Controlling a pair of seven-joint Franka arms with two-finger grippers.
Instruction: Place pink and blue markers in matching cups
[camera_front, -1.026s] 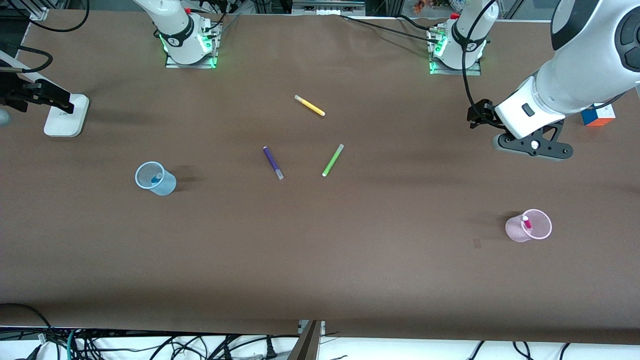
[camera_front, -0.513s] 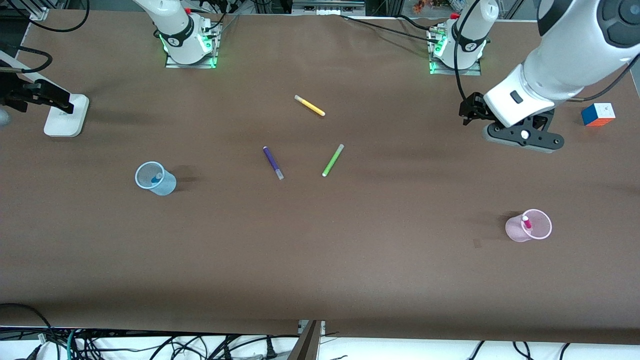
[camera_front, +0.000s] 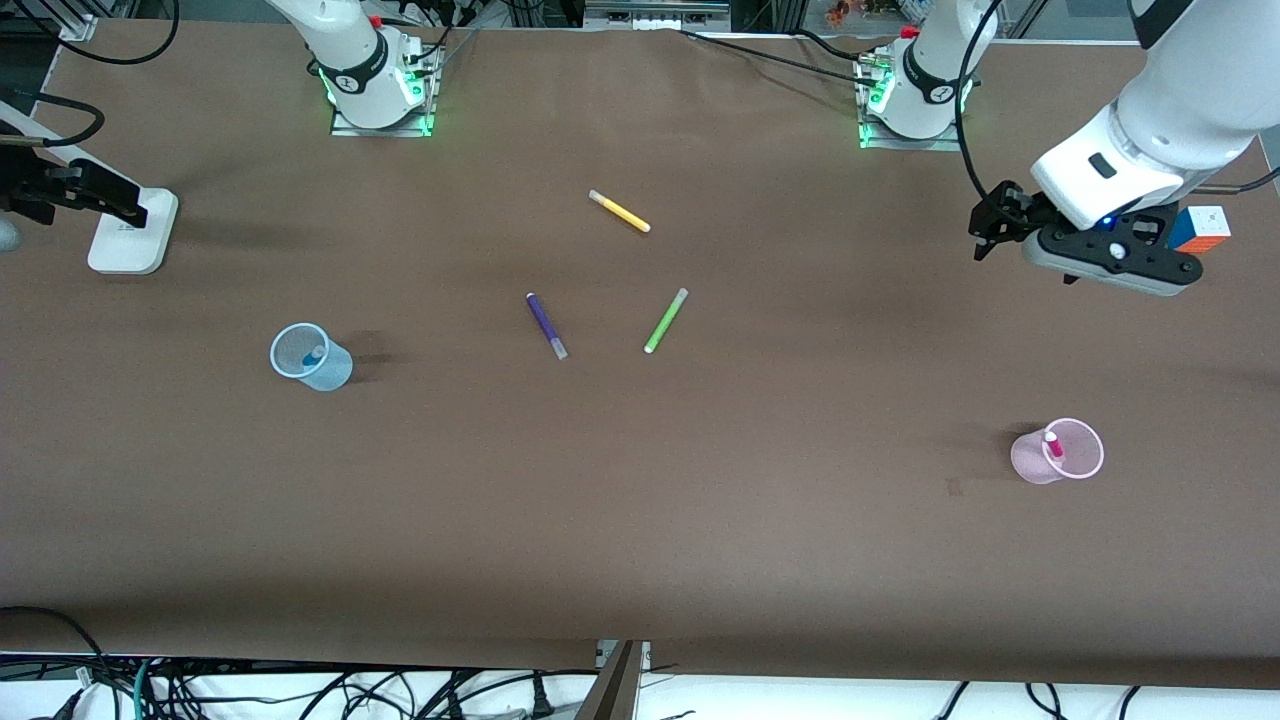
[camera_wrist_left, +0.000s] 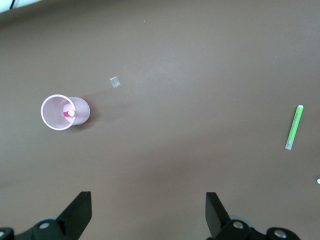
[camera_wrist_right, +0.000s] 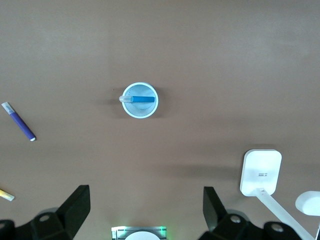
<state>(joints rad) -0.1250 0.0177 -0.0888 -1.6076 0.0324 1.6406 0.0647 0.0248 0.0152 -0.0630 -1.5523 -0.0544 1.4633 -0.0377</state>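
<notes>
The brown worktop (camera_front: 640, 520) carried a blue cup (camera_front: 310, 357) and a pink cup (camera_front: 1057, 452), each holding its marker. Cables (camera_front: 300, 690) hung below its near edge. The left claw (camera_wrist_left: 149, 217) and the right claw (camera_wrist_right: 146, 212) were both spread and empty.

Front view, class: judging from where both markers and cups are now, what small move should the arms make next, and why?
Probably none beyond parking: the pink marker stands in the pink cup and the blue marker in the blue cup. Both the left pincer and the right pincer are open and empty.
</notes>
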